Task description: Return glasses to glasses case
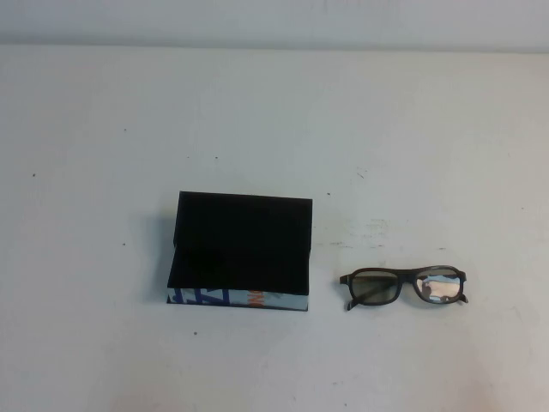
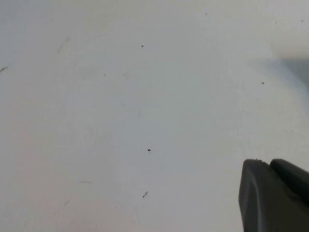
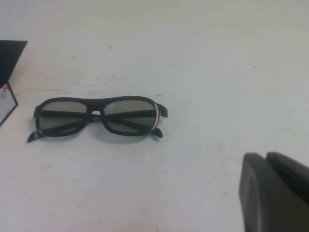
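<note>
The glasses (image 1: 403, 286) lie folded on the white table, lenses facing the robot's side, just right of the glasses case (image 1: 240, 249). The case is black and stands open, its flat lid raised at the back and its blue, white and orange front strip (image 1: 236, 298) facing me. Neither arm shows in the high view. My right gripper (image 3: 264, 155) is shut and empty, apart from the glasses (image 3: 99, 116), with a corner of the case (image 3: 7, 72) at the frame's edge. My left gripper (image 2: 266, 162) is shut and empty over bare table.
The white table (image 1: 103, 129) has small dark specks and faint scuff marks (image 1: 369, 227) behind the glasses. A pale wall runs along the far edge (image 1: 274, 39).
</note>
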Robot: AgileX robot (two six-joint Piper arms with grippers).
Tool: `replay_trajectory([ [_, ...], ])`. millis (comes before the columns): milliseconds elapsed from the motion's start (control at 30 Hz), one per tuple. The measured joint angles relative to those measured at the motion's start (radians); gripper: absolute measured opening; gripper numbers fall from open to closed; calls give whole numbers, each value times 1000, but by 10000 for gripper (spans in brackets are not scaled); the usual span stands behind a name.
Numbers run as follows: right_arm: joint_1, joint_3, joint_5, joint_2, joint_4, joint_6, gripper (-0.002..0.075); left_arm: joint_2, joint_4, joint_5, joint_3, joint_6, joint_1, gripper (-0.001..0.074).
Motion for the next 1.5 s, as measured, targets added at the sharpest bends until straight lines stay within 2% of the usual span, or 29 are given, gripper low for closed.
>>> replay_trajectory([
  [1367, 0, 0, 0, 0, 0, 0, -11, 0, 0, 0, 0, 0, 0, -4],
  [1433, 0, 0, -17, 0, 27, 0, -11, 0, 0, 0, 0, 0, 0, -4],
  [1500, 0, 0, -61, 0, 141, 0, -11, 0, 0, 0, 0, 0, 0, -4],
])
